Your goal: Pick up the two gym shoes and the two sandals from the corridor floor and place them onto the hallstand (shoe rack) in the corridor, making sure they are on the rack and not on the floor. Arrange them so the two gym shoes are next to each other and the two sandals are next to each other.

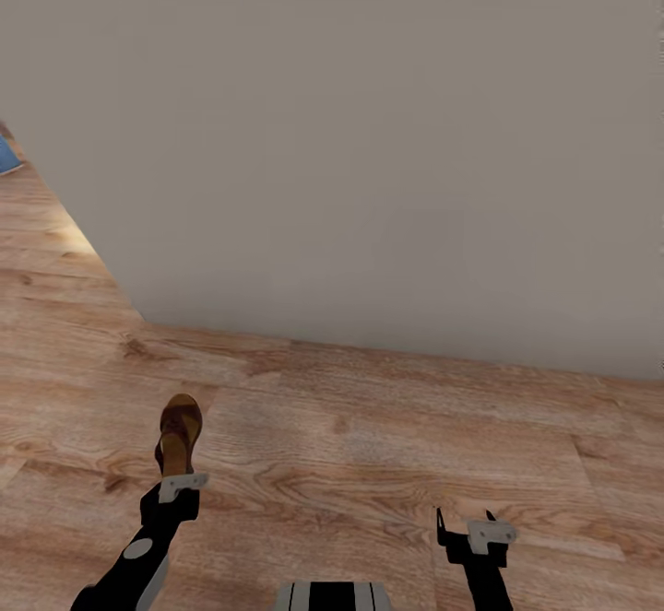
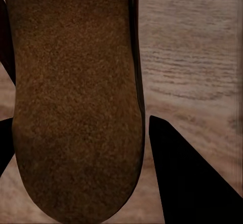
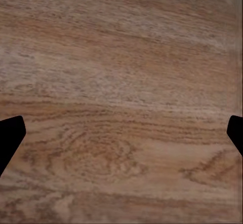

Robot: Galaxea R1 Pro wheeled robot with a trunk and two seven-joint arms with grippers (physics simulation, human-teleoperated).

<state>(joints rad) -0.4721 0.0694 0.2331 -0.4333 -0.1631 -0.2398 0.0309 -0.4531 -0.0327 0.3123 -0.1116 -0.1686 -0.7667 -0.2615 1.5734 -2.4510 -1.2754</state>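
Note:
One brown sandal point(image 1: 179, 434) with a tan sole sticks out forward from my left gripper point(image 1: 175, 484), which is shut on its heel end above the corridor floor point(image 1: 369, 445). In the left wrist view the sandal's brown sole point(image 2: 76, 97) sits between the dark fingers point(image 2: 192, 183). My right gripper point(image 1: 467, 526) hangs open over bare planks with nothing in it; its two fingertips point(image 3: 10, 135) stand wide apart in the right wrist view. The gym shoes and the hallstand are out of view.
A plain pale-grey wall point(image 1: 369, 150) rises straight ahead and meets the floor in a slanting line. A blue object point(image 1: 7, 156) peeks in at the far left edge. Wood planks stretch out to the left of the wall.

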